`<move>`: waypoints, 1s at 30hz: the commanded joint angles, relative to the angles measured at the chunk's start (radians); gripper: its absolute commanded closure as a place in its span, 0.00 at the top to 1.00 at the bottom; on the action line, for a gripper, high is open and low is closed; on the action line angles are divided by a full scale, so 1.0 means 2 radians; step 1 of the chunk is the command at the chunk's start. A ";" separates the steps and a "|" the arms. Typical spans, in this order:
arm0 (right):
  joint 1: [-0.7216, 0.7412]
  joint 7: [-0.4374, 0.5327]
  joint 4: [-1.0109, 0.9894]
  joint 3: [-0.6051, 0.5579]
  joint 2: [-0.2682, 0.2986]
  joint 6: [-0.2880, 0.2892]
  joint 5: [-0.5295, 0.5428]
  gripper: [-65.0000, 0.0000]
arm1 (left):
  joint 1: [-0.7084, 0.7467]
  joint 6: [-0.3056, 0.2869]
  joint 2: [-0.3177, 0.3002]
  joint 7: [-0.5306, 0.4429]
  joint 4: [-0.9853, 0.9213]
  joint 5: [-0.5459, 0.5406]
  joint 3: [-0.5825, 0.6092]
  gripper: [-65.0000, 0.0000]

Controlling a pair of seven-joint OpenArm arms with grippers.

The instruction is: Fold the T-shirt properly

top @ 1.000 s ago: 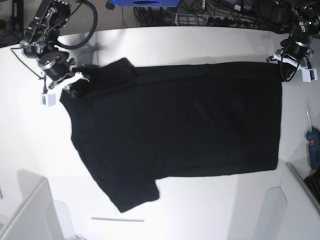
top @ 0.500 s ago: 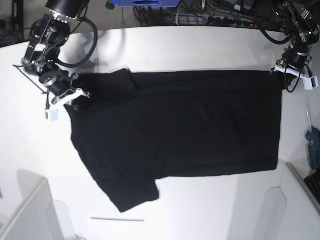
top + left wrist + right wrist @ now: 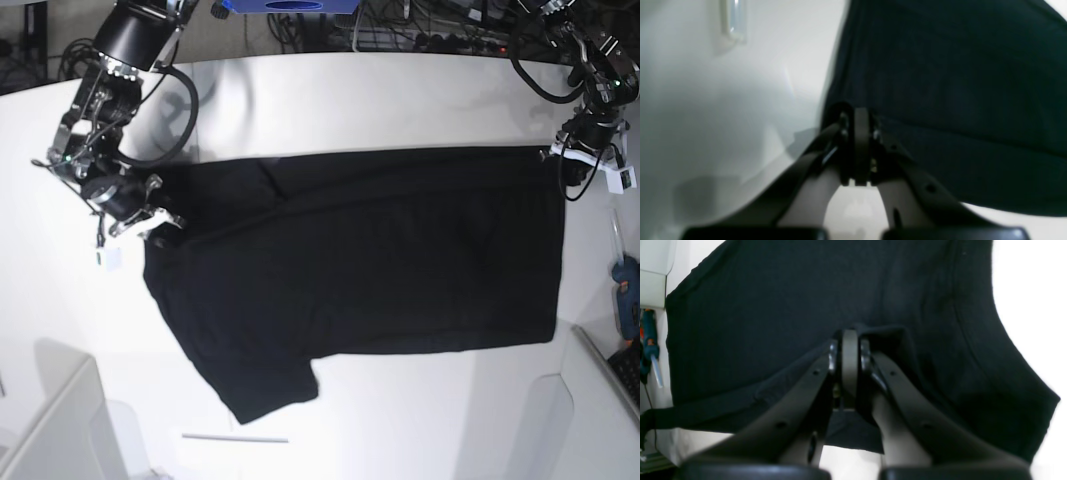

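T-shirt (image 3: 360, 255), plain black, flat, far corners pinched in left gripper (image 3: 578, 160) and right gripper (image 3: 150, 222)

The left hand (image 3: 858, 116) is at the bottom middle of the picture. Its two dark fingers (image 3: 907, 166) come up from the bottom edge and meet at the tips. The tips are pressed tight together, and they pinch the edge of the T-shirt (image 3: 957, 83). The T-shirt is black and plain here. It fills the right side of the picture, from the top down to near the bottom. The counter (image 3: 706, 116) is white and fills the left side. A long, pale, shiny thing (image 3: 733, 20) is at the top left, but it is too blurry to tell what it is.
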 commanded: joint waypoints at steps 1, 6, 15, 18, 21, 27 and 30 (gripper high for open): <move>0.014 0.010 0.004 0.000 0.011 0.001 0.007 0.00 | -0.009 -0.001 -0.009 -0.015 0.009 -0.007 -0.002 0.00; 0.035 0.010 -0.020 0.000 0.016 0.001 0.007 0.00 | -0.012 -0.001 -0.009 -0.015 0.009 -0.007 -0.002 0.00; 0.057 0.024 -0.057 -0.056 0.029 -0.017 0.007 0.00 | -0.047 -0.001 -0.008 -0.015 -0.020 0.051 -0.001 0.00; 0.059 0.039 -0.058 -0.062 0.031 -0.034 0.008 0.00 | -0.058 -0.001 -0.009 -0.015 -0.024 0.055 -0.001 0.00; 0.061 0.041 -0.058 -0.062 0.031 -0.034 0.008 0.00 | -0.062 -0.001 -0.010 -0.015 -0.024 0.056 0.012 0.00; 0.075 0.043 -0.091 -0.062 0.031 -0.034 0.008 0.00 | -0.079 -0.001 -0.010 -0.015 -0.044 0.056 0.032 0.00; 0.077 0.045 -0.101 -0.062 0.032 -0.034 0.008 0.00 | -0.088 -0.001 -0.010 -0.015 -0.065 0.056 0.032 0.00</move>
